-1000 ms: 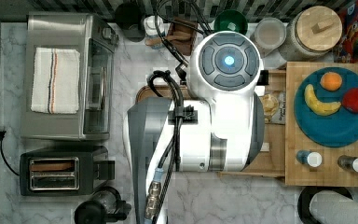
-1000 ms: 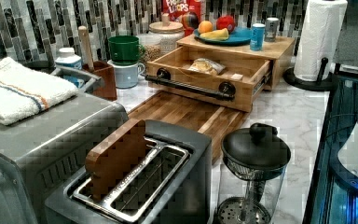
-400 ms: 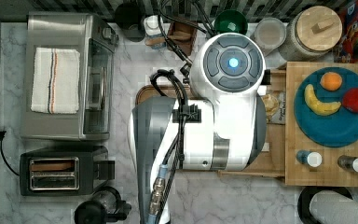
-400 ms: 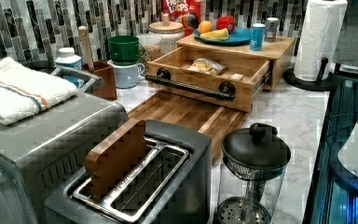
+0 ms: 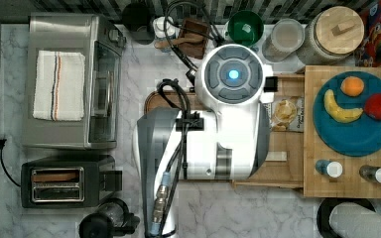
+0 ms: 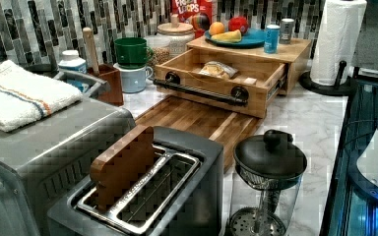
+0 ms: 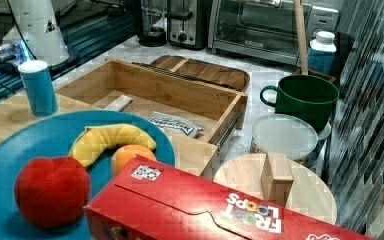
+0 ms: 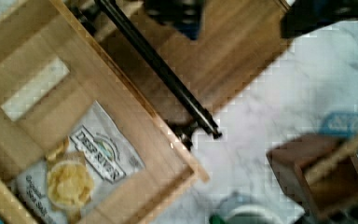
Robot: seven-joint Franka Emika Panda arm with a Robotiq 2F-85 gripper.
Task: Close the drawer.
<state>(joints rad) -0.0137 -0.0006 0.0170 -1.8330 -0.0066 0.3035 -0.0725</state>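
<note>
The drawer is a light bamboo box with a long black bar handle, and it stands pulled out from under the cabinet top. A chip bag and a small white block lie inside the drawer. In the top view my white arm covers most of the drawer. In the wrist view, dark parts of my gripper hang over the brown cutting board, just past the handle and apart from it. The right view looks into the drawer from behind.
The cutting board lies on the marble right in front of the drawer. The cabinet top carries a blue plate of fruit and two shakers. A toaster, French press, green mug and paper towel roll stand around.
My arm has shifted slightly in the top view. The drawer stands just as far out as before.
</note>
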